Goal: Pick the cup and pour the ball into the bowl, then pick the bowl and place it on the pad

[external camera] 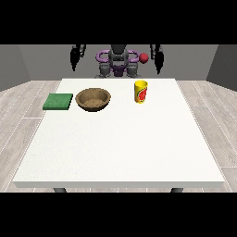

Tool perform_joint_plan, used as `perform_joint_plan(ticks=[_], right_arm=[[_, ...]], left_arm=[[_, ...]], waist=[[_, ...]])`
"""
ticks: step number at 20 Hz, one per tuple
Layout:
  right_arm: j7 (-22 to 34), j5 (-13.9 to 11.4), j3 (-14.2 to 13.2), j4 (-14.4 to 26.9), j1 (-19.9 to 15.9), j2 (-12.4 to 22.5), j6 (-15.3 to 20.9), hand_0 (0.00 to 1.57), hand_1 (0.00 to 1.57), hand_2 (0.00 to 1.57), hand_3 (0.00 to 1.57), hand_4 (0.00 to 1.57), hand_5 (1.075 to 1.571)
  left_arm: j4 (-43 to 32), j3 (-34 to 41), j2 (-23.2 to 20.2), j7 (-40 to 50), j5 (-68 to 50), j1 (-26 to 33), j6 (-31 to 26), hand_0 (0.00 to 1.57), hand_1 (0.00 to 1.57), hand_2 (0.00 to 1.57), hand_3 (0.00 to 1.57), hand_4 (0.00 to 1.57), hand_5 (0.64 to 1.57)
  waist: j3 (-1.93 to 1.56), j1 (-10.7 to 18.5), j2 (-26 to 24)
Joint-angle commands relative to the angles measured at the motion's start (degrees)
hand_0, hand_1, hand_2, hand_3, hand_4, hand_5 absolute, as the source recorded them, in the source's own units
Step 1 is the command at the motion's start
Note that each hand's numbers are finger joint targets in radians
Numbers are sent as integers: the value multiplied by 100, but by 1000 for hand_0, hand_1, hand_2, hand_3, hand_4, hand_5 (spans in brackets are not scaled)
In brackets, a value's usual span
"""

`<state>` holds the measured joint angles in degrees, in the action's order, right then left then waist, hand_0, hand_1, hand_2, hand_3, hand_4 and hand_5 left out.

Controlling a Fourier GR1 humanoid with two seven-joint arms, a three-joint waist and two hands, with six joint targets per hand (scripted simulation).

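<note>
Both hands hang raised at the robot's sides beyond the far edge of the surface (120, 148), holding nothing: the hand at the view's left (74, 57) and the hand at the view's right (159, 59), fingers pointing down, straight. The yellow cup (141, 92) stands upright near the far edge, below the view's right hand and well apart from it. The brown bowl (93, 99) sits beside it toward the left; the green pad (58, 101) lies at the left edge.

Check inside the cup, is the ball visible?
No, the red ball shows in the air above the cup. The yellow cup stands upright on the white table; only its rim and outer wall show, and that wall hides the inside. The wooden bowl looks empty.
</note>
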<state>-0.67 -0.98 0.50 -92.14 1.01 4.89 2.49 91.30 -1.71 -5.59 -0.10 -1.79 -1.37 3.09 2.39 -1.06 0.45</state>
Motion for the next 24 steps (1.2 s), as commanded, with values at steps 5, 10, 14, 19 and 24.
perform_joint_plan(ticks=[5,10,14,19,24], right_arm=[[547,47,-64,-547,-34,267,-80,0,0,0,0,0,1569],[701,1625,-1262,-482,30,1120,-1287,0,0,0,0,0,1569],[337,1685,-1325,-621,208,966,-1458,0,0,0,0,0,1570],[-211,1540,-1384,-313,-150,946,-1598,0,0,0,0,0,1570],[-482,1521,-1387,190,-519,829,-1605,0,0,0,0,0,1570]], left_arm=[[547,20,-196,547,-52,-93,-34,0,0,0,0,0,1557],[950,754,-425,1208,-1078,-472,-325,0,0,0,0,0,1558],[757,1158,-574,499,-1229,-139,-667,0,0,0,0,0,1547],[91,1292,-494,-487,-1041,-601,-740,0,0,0,0,0,1541],[-366,1043,-218,-1028,-629,-954,-484,0,0,0,0,0,1529]], waist=[[-183,-17,-1444],[-240,-39,-1041],[-238,-48,-624],[-238,-162,72],[-239,-177,455]])
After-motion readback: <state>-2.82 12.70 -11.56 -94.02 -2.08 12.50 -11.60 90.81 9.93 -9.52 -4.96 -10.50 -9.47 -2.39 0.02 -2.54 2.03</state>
